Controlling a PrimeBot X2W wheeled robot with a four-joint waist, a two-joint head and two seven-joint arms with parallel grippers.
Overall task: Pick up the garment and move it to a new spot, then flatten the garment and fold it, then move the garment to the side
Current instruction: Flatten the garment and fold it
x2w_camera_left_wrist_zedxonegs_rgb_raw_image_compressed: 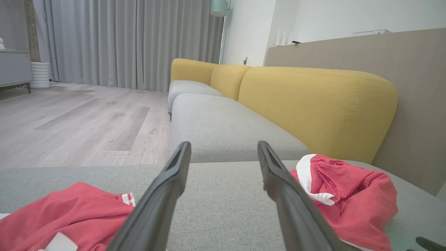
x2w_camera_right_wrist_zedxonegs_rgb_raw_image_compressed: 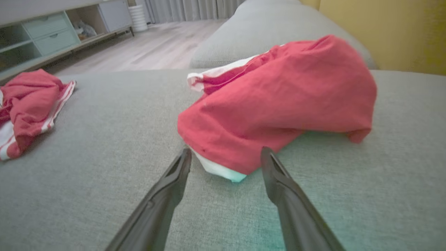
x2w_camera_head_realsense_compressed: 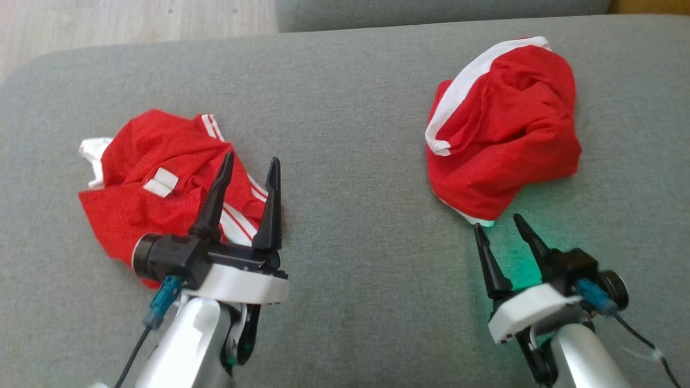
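Observation:
Two crumpled red garments with white trim lie on the grey sofa seat [x2w_camera_head_realsense_compressed: 345, 108]. One red garment [x2w_camera_head_realsense_compressed: 501, 129] sits at the right, bunched high, and appears in the right wrist view [x2w_camera_right_wrist_zedxonegs_rgb_raw_image_compressed: 278, 104] and the left wrist view [x2w_camera_left_wrist_zedxonegs_rgb_raw_image_compressed: 348, 198]. The other red garment [x2w_camera_head_realsense_compressed: 156, 183] lies at the left, with white stripes [x2w_camera_right_wrist_zedxonegs_rgb_raw_image_compressed: 28, 104]. My right gripper [x2w_camera_head_realsense_compressed: 498, 222] is open, its tips just short of the right garment's near white hem [x2w_camera_right_wrist_zedxonegs_rgb_raw_image_compressed: 219, 170]. Above the left garment's right edge hovers my left gripper [x2w_camera_head_realsense_compressed: 252, 159], open and empty [x2w_camera_left_wrist_zedxonegs_rgb_raw_image_compressed: 224, 148].
A yellow backrest [x2w_camera_left_wrist_zedxonegs_rgb_raw_image_compressed: 313, 104] runs along the sofa's far side, with more grey cushions [x2w_camera_left_wrist_zedxonegs_rgb_raw_image_compressed: 223, 125] in front of it. Wooden floor [x2w_camera_left_wrist_zedxonegs_rgb_raw_image_compressed: 80, 122], grey curtains [x2w_camera_left_wrist_zedxonegs_rgb_raw_image_compressed: 132, 42] and a low cabinet [x2w_camera_right_wrist_zedxonegs_rgb_raw_image_compressed: 52, 31] lie past the sofa's edge. Bare grey seat stretches between the two garments.

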